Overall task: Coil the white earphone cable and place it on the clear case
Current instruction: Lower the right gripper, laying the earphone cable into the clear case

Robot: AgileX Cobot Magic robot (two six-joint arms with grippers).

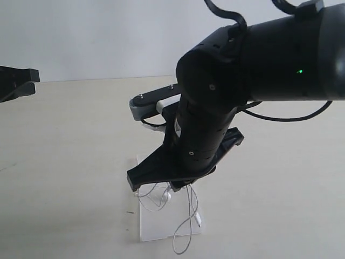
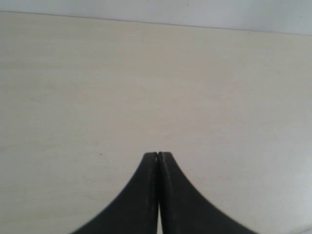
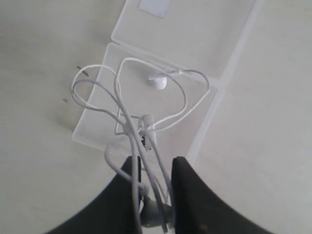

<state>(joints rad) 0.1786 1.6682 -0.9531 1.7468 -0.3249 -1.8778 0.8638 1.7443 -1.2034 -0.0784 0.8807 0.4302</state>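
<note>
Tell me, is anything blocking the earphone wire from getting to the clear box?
Nothing visible is. The right claw holds the white earphone cable, and its loops hang right over the clear case.

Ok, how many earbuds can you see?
2. Two earbuds are over the clear case, in the half nearer the right hand. The second shows just below the first in the right wrist view.

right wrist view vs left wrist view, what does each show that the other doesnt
Only the right wrist view: the white earphone cable looped over the clear case, two earbuds showing, and strands running between the right gripper fingers. Only the left wrist view: the left gripper, fingertips pressed together with nothing between them. Both: the pale table.
</note>
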